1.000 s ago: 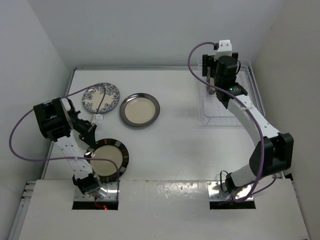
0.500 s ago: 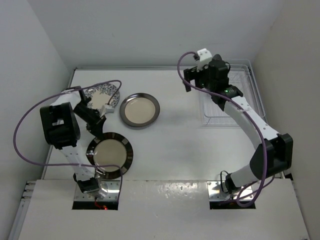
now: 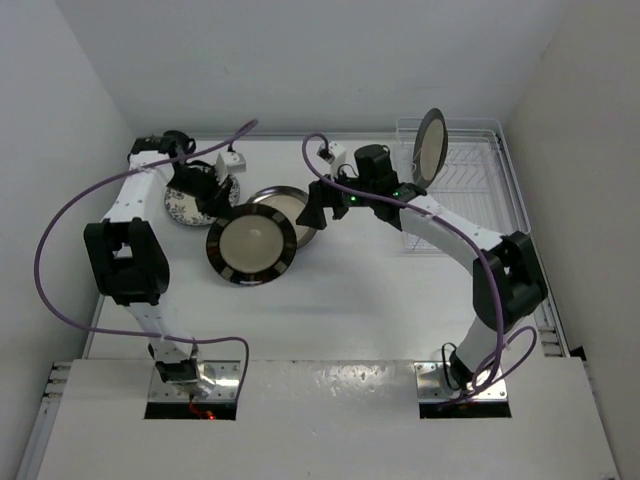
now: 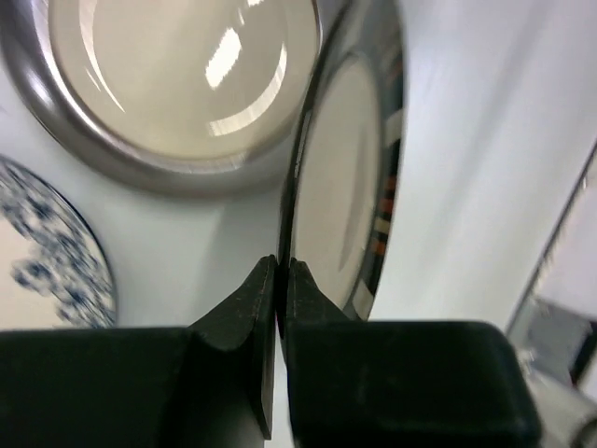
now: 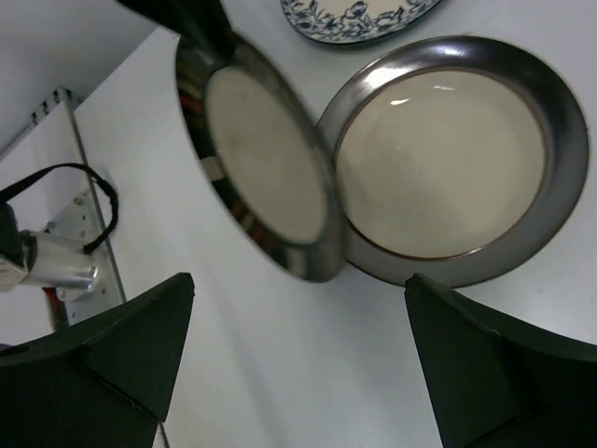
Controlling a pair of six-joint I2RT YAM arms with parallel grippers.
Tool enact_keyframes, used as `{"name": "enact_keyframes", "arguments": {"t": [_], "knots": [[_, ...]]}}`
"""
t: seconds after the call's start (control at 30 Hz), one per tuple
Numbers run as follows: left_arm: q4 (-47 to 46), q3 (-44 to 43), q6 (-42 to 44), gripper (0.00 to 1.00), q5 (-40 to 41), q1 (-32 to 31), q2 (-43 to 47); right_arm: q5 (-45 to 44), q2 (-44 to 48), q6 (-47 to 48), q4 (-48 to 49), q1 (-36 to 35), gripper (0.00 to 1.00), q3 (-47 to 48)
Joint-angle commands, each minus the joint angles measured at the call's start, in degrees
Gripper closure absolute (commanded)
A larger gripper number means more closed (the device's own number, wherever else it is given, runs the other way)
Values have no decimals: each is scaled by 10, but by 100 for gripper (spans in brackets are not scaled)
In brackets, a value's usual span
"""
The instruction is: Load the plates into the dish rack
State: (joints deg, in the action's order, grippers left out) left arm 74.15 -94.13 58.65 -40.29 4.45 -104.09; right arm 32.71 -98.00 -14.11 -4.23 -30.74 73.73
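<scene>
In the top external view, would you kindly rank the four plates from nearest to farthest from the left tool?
1. Dark-rimmed plate, gripped at its rim by the left tool, table centre.
2. Floral plate, overlapped by the tool in this view, far left.
3. Grey-rimmed plate, lying flat, just right of the held one.
4. Upright plate, standing in the dish rack, far right.
</scene>
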Motion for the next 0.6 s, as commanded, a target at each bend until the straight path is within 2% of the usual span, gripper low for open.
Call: {"name": "enact_keyframes", "arguments": {"t": [0.0,0.07,0.17,0.43,0.53,0.57], "knots": [[-75,-46,-66,100,-144,-5,28,32,4,-60,93,-6,6,-24],[-68,-73,-66,100,-194,-12,14,22,-4,-81,136,7,6,-40],[-58,-106,-66,100,-230,-24,-4,10,-34,-89,132,20,6,-23],[-9,-144,-34,100,-255,-45,-24,-17,-84,-48,130,29,6,3],[-9,-144,-34,100,-276,-52,-24,-12,-94,-71,177,30,14,-3],[-9,-150,-34,100,-282,-52,-24,-6,-99,-88,186,31,27,-2]]}}
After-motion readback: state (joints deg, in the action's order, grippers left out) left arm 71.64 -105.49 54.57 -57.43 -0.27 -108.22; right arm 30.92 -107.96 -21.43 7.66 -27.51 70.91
